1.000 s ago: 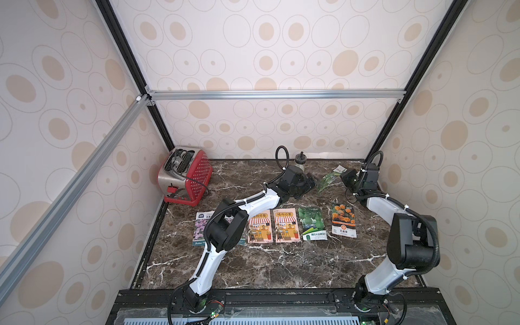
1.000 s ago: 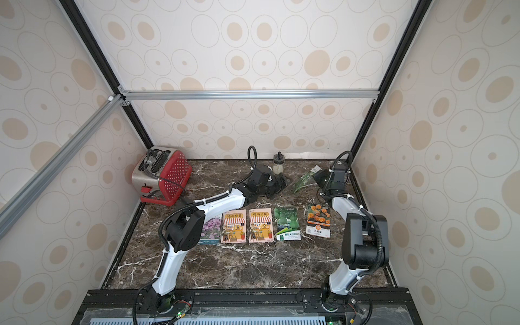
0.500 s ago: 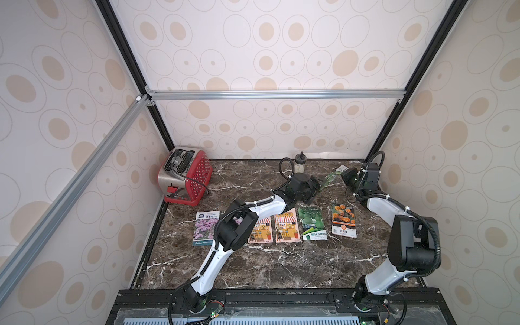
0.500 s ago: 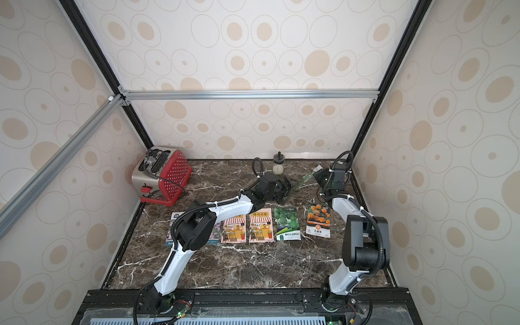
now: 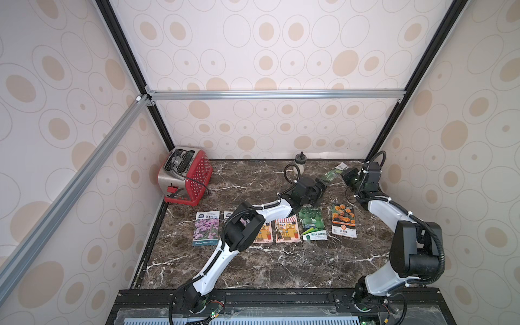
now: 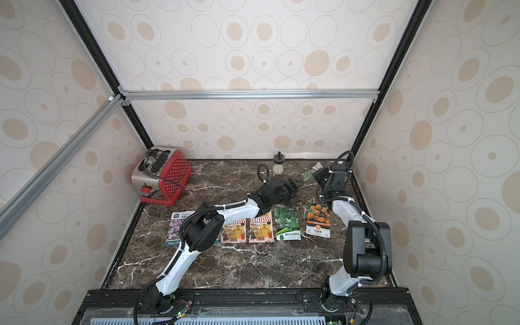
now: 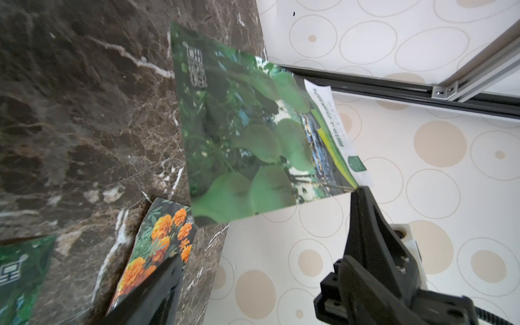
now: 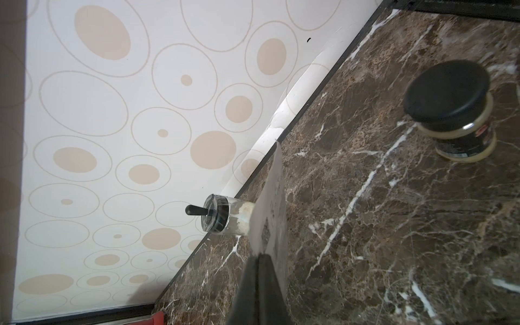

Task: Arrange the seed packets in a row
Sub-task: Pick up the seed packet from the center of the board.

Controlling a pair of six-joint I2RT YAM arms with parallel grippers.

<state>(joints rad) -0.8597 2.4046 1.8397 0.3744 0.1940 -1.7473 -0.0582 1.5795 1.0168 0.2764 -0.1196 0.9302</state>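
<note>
Several seed packets lie in a row on the marble table: two purple-flower packets [image 5: 206, 228] [image 6: 176, 226], two shopfront packets [image 5: 286, 230] [image 6: 261, 229], a green one [image 5: 313, 223] [image 6: 287, 223] and a marigold one [image 5: 343, 221] [image 6: 318, 221]. My left arm covers part of the row. At the back right my right gripper [image 5: 345, 175] [image 8: 260, 261] is shut on another green packet [image 5: 333, 173] [image 6: 308, 174] [image 7: 247, 135] [image 8: 271, 202], held tilted above the table. My left gripper [image 5: 320, 186] [image 6: 294, 185] is open just short of that packet's lower end, with nothing between its fingers [image 7: 160, 292].
A red toaster [image 5: 184, 176] [image 6: 160, 176] stands at the back left. A small glass jar with a black stopper [image 5: 300, 164] [image 8: 225, 218] stands by the back wall. A black-lidded jar [image 8: 450, 112] sits near the held packet. Walls close in behind and to the right.
My left arm has swung to the right, bringing its open gripper up to the held green packet. The right gripper has stayed shut on the packet, almost still.
</note>
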